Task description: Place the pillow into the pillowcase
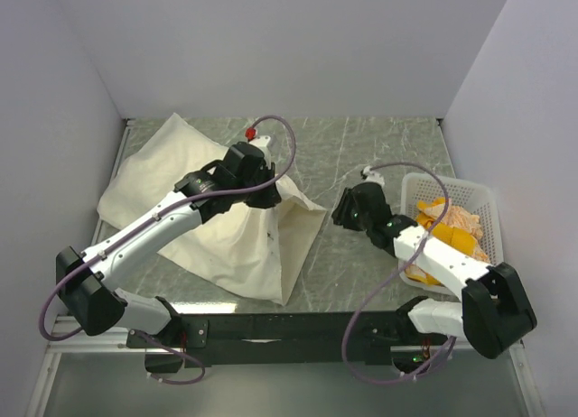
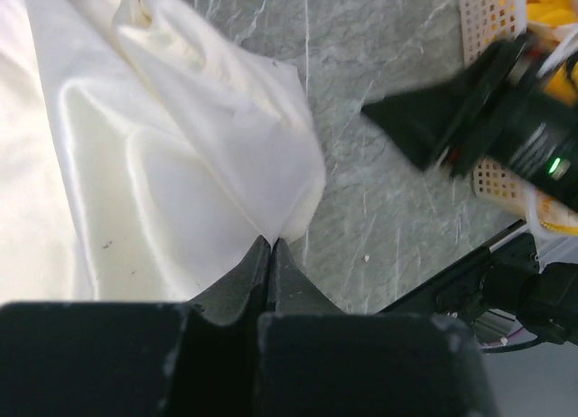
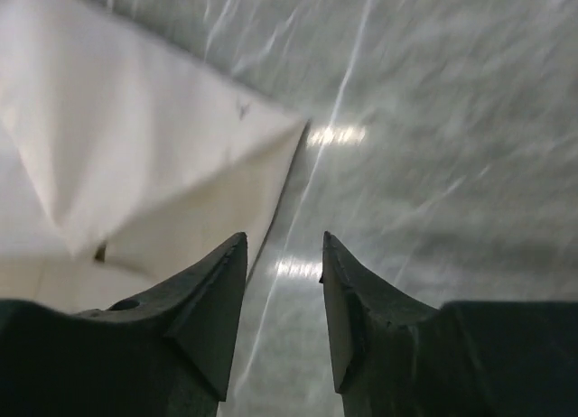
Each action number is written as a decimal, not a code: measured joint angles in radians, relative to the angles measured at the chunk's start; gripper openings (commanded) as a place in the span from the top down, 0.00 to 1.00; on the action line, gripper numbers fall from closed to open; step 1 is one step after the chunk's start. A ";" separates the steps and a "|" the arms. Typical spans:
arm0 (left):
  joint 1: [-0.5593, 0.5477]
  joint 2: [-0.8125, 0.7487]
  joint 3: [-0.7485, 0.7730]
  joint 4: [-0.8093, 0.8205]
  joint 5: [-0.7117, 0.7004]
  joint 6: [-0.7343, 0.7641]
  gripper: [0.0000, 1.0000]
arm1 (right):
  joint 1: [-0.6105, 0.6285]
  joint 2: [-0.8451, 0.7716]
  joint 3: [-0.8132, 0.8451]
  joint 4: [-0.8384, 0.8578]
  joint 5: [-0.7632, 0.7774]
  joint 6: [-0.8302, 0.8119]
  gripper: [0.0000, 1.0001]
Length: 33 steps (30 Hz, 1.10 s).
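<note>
Holding the pillowcase [image 1: 244, 245] tented up over the left half of the tabletop, with the left gripper [image 2: 271, 254] pressed together on a fold of its thin fabric. Right gripper [image 3: 283, 239] spread and empty, low over bare table just beside the sack's pointed corner, near the middle of the tabletop. Pillow [image 1: 158, 160] judged to be the puffier cream mass toward the far-left corner, partly under the sack; no print showing, so not certain.

To do this step well: hold the left pinch firm and high, bring the spread fingers onto a single layer at that corner rather than both, then draw the layers apart into a mouth wide enough for the cushion. Avoid dragging cloth toward the white basket [image 1: 452, 180] by the right edge.

From above: the whole layout, but the left fingertips hidden behind the wrist. From the left wrist: the pinch itself, plain. From the right wrist: fingers clear of the cloth edge, not touching.
</note>
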 measured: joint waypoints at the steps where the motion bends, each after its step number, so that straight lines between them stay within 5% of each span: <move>1: 0.003 0.002 0.010 -0.003 0.003 0.005 0.99 | 0.027 -0.026 -0.033 -0.001 -0.009 0.008 0.51; 7: 0.028 0.003 0.035 -0.016 0.026 0.011 0.99 | 0.302 0.108 -0.037 0.084 -0.040 0.045 0.48; 13: 0.050 -0.001 0.034 -0.035 0.041 0.010 0.99 | 0.346 0.335 0.050 0.151 -0.053 0.043 0.40; 23: 0.068 -0.057 -0.006 -0.053 0.041 0.009 0.99 | 0.435 0.472 0.157 0.230 -0.075 0.045 0.41; 26: 0.071 -0.071 -0.007 -0.060 0.041 0.009 0.99 | 0.462 0.493 0.175 0.230 -0.061 0.058 0.58; 27: 0.072 -0.075 -0.007 -0.060 0.041 0.009 0.99 | 0.468 0.499 0.178 0.233 -0.056 0.060 0.77; 30: 0.072 -0.081 -0.008 -0.061 0.041 0.009 0.99 | 0.480 0.508 0.177 0.231 -0.051 0.078 1.00; 33: 0.073 -0.084 -0.014 -0.060 0.041 0.006 0.99 | 0.483 0.486 0.142 0.231 -0.048 0.101 1.00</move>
